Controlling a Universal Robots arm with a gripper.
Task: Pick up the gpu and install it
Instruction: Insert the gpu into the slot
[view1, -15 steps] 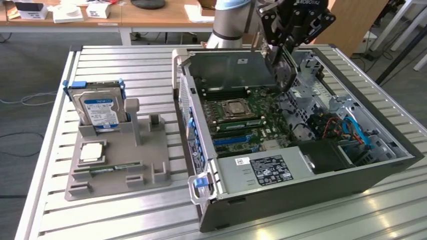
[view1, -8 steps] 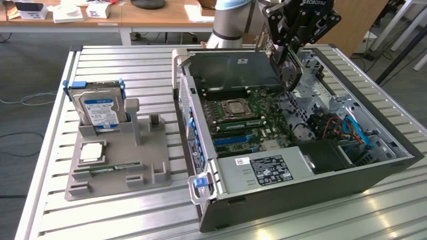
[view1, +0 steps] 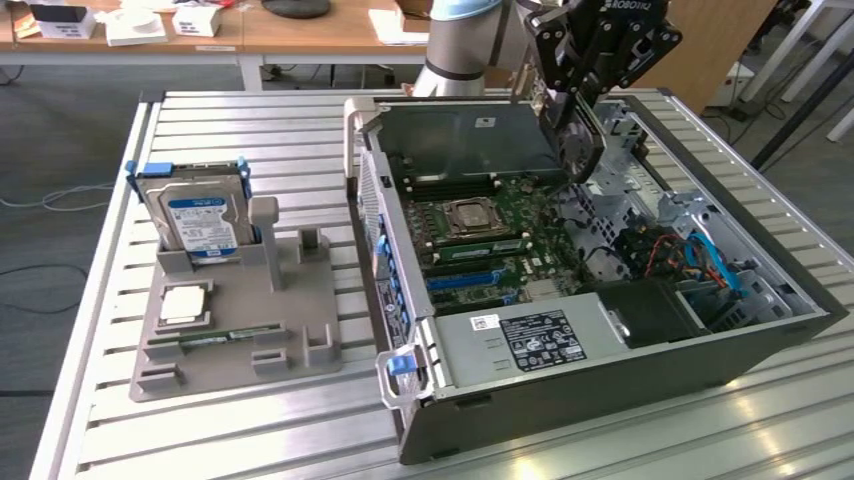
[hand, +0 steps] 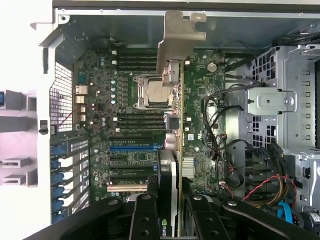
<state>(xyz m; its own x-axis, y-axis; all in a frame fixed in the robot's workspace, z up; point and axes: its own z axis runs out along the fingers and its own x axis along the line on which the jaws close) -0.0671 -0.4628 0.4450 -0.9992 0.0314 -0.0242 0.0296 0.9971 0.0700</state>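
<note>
Green board edge of the gpu (hand: 176, 150) hangs from the gripper (hand: 172, 202), fingers (hand: 145, 220) clamped on its two flat faces, silver bracket (hand: 180, 40) at the end away from the grip. The card is in the air over the open case (view1: 601, 400), above the main board (hand: 135, 115) and not seated in any slot. From the room side the gripper (view1: 577, 95) sits over the far half of the case, with the gpu (view1: 582, 140) dangling into the opening.

Step in hand, as I read it: getting the card lined up over its slot. The card edge seems to run crosswise to the long blue slot (hand: 134, 148), so it likely needs squaring up. Bracket should go toward the case wall with the blue latches (hand: 62, 175). Keep it plumb, no tilt. Cables (hand: 225, 150) inside the case lie near the card: snag risk. Hard drive (view1: 200, 215) stands outside the case, well apart.
</note>
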